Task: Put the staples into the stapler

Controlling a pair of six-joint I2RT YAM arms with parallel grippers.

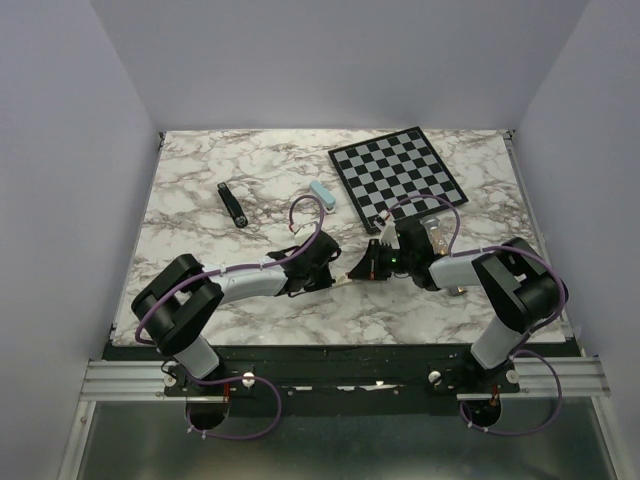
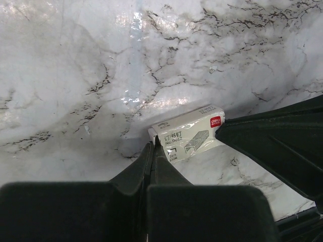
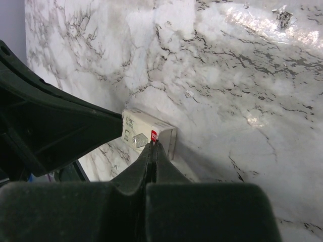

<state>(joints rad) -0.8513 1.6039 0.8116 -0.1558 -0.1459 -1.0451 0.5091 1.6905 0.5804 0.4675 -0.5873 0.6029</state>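
Closest to the left wrist lens, the left end effector (image 2: pixel 153 146) was clenched, its two black fingers (image 2: pixel 136 171) pressed together with no gap showing. The tips met the plain end of the staple box (image 2: pixel 189 136), a small cream carton printed with a drawing of staples. Whether they pinched a thin edge of the carton or only touched it could not be told.

At the opposite end of the staple box, the one with the red label, the right end effector (image 3: pixel 154 145) was clenched as well, jaws flat against each other, tips at the carton's upper edge. Again a grip on the cardboard could not be confirmed. The box lay on its long side on the marbled surface (image 2: pixel 75 75), between the two arms.

From above, the stapler (image 1: pixel 232 206) lay closed and flat, well apart from the staple box, beyond it and to its left, touched by neither arm. A pale blue block (image 1: pixel 320 193) sat beyond the box, nearly straight behind it. A chequered board (image 1: pixel 395 175) lay beyond the box and to its right.
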